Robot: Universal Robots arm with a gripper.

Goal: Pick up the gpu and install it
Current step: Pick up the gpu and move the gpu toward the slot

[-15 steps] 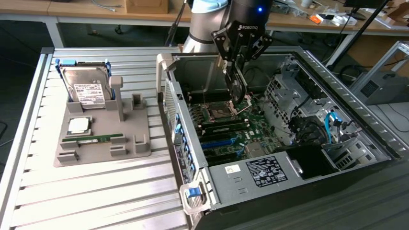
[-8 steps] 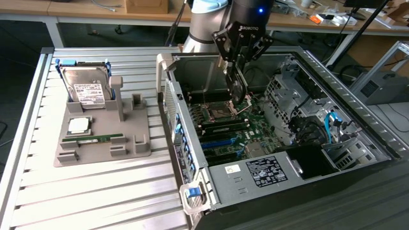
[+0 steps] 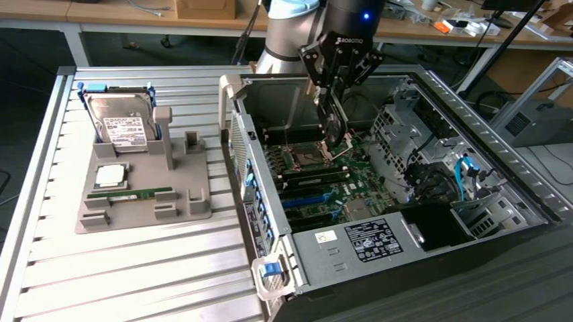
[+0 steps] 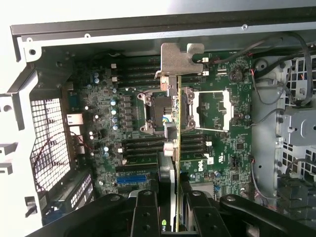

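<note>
**One gpu clamped in the pincer, inside the case**

Your pincer (image 3: 333, 94) is closed on the gpu (image 3: 337, 131), with a finger (image 4: 145, 212) pressed against each face of the card. You have it down inside the open case (image 3: 430, 221), standing on edge over the motherboard (image 3: 358, 184).

From the wrist, you see the card edge-on, running away from the pincer across the CPU socket (image 4: 158, 111). Its silver bracket (image 4: 178, 59) is at the far end, near the case wall. You cannot tell from either view whether the card's lower edge touches the board, but it does not sit in any slot.

On the counter (image 3: 134, 275), at the exterior view's left, a grey holder (image 3: 134, 218) sits beside the case. It carries the hard drive (image 3: 121, 121), propped upright, and the RAM stick (image 3: 133, 193), standing on its long edge. Both are well apart from the pincer.
</note>
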